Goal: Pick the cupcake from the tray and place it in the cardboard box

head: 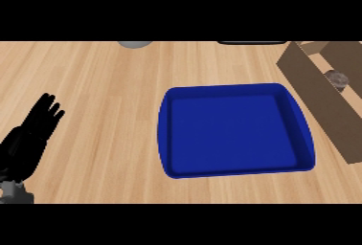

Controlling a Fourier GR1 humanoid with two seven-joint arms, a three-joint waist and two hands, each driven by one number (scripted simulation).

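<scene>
One cupcake (pixel 338 79) sits inside the one cardboard box (pixel 311 72), beside one blue tray (pixel 170 139); left hand (pixel 32 136) rests open, holding nothing.

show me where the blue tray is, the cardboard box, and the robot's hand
Blue tray (pixel 167 139): head view, on its left rim.
Cardboard box (pixel 311 72): head view, on its near wall, at the right edge.
Left hand (pixel 32 134): head view, on the palm, fingers straight, resting at the left edge.
</scene>
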